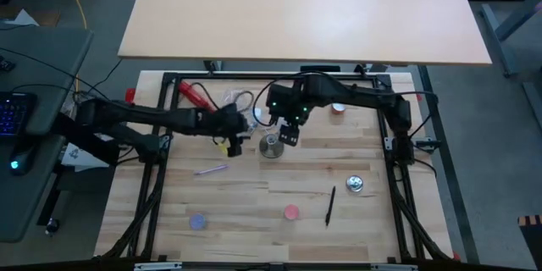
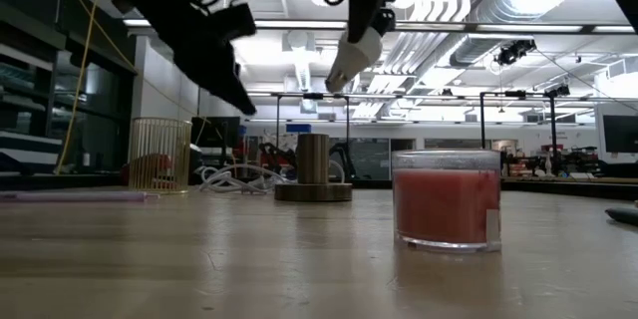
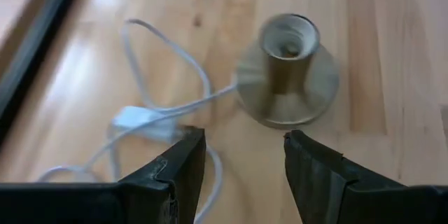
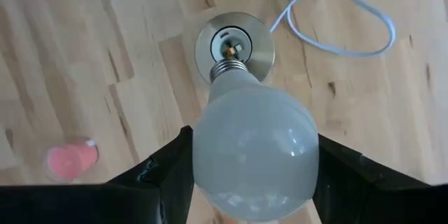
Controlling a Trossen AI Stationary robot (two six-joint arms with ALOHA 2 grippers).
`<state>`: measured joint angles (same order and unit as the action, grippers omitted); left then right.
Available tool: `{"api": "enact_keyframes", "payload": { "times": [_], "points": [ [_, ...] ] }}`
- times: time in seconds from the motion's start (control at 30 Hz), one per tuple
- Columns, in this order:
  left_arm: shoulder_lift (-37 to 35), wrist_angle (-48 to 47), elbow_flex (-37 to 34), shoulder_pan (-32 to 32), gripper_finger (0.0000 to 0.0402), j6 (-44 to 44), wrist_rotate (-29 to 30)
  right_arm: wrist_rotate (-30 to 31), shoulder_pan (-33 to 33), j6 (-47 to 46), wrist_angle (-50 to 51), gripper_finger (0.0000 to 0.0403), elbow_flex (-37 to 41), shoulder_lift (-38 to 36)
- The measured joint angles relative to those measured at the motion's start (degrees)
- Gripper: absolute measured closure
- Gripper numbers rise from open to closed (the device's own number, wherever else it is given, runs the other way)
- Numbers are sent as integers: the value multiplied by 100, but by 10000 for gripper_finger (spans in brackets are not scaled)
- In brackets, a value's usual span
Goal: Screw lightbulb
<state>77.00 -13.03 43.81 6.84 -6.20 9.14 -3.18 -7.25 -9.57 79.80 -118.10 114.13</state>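
The lightbulb (image 4: 255, 150), white and frosted, sits in my right gripper (image 4: 253, 175) with its silvery screw base (image 4: 231, 66) pointing down. It hangs just above the open mouth of the grey metal socket stand (image 4: 234, 42), which rests on its round foot at the table's middle (image 1: 271, 146). In the low view the lightbulb (image 2: 354, 55) hangs tilted, well above the stand (image 2: 312, 169). My left gripper (image 3: 245, 147) is open and holds nothing. It hovers to the left of the stand (image 3: 287, 70), over a white cord (image 3: 154, 122). My right gripper pinches the bulb's globe at its widest part (image 4: 203, 157) between its two fingers, one on each side. The fingers come from above, pointing steeply down. The bulb hangs clear of the stand, base downward and slightly tilted.
A pink candle jar (image 1: 291, 212) stands near the front edge. A black pen (image 1: 330, 205), a shiny silver disc (image 1: 355, 185), a blue disc (image 1: 198, 221) and a purple pen (image 1: 211, 169) lie around it. The white cord runs from the stand toward the far left.
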Motion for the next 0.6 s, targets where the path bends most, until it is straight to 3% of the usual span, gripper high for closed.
{"api": "enact_keyframes", "payload": {
  "times": [0.27,0.6],
  "points": [
    [1070,854,2,-286,225,146,174,-157,8,-348,-72,183,0,188],
    [1610,1158,2,-368,244,413,275,-54,15,-53,99,183,-2,173]
  ]
}}
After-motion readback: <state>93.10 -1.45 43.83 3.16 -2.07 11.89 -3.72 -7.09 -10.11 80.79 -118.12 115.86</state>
